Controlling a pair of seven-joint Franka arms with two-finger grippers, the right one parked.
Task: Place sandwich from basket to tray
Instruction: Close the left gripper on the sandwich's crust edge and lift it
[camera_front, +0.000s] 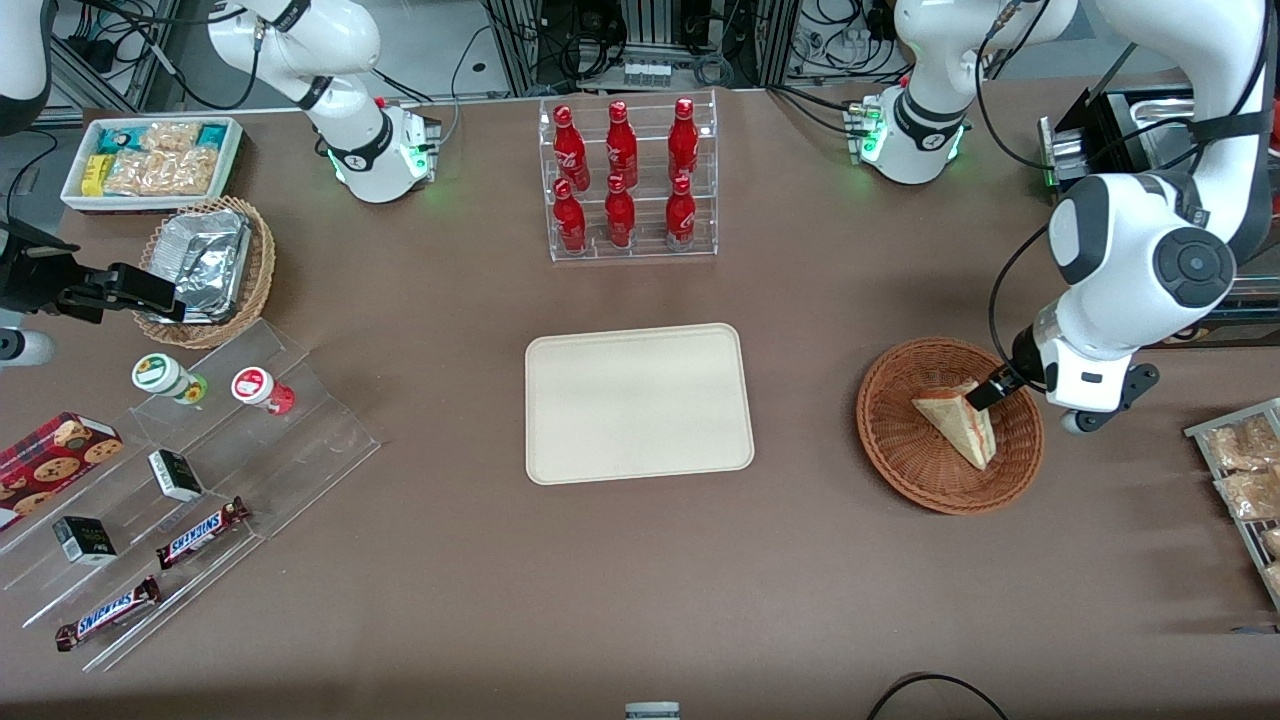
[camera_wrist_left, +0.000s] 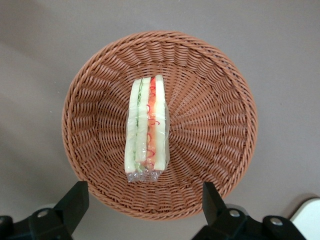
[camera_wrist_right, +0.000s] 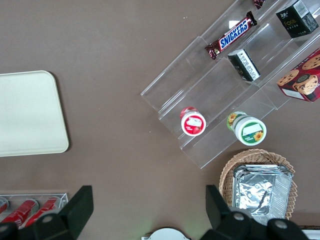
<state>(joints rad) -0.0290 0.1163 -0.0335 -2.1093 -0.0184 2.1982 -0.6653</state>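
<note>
Woven reddish-brown basket (camera_wrist_left: 160, 125) sits directly below the gripper (camera_wrist_left: 145, 207), whose fingers (camera_wrist_left: 75, 202) are spread wide, straddling the clear-wrapped sandwich (camera_wrist_left: 146, 127) standing on edge, likely lined up to descend; the tray (camera_front: 638, 402) waits well apart.

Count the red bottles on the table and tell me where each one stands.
6, all in the clear rack farther from the front camera than the tray: three on the upper tier, three on the lower. None looks hidden. The claw hovers open over the sandwich.
</note>
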